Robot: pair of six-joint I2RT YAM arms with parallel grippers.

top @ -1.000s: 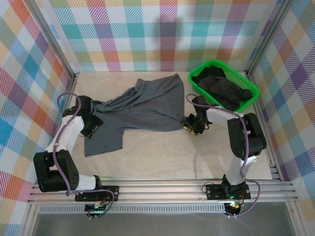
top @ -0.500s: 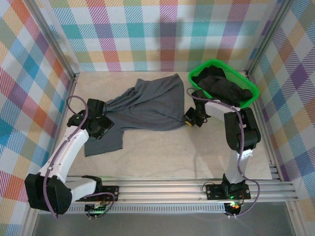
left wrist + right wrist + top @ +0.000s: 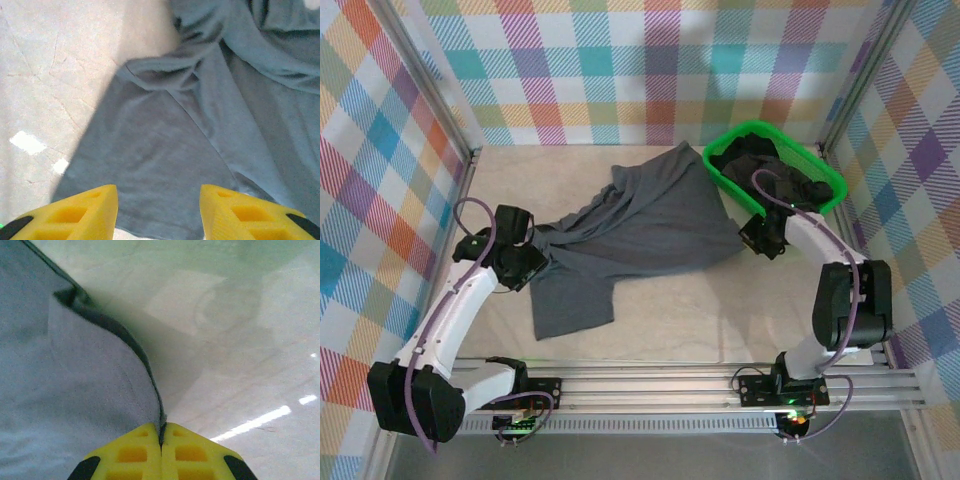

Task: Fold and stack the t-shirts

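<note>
A slate blue-grey t-shirt (image 3: 650, 225) lies rumpled and spread across the middle of the table, one part trailing toward the near left. My right gripper (image 3: 752, 232) is shut on its right edge, just in front of the basket. In the right wrist view the cloth's hem (image 3: 150, 375) runs into the closed yellow fingertips of the right gripper (image 3: 161, 432). My left gripper (image 3: 525, 268) hovers at the shirt's left end. Its yellow fingers (image 3: 85, 210) stand apart over the grey cloth (image 3: 165, 150), holding nothing. Dark t-shirts (image 3: 740, 160) are piled in the basket.
The bright green plastic basket (image 3: 755, 125) sits at the back right corner against the checked wall. Bare marble tabletop (image 3: 720, 320) stretches along the near side. Metal posts and a rail frame bound the table's edges.
My right gripper has shut on the shirt's right edge and pulled it right toward the basket. The whole shirt slid rightward; the left arm followed a little to the right.
</note>
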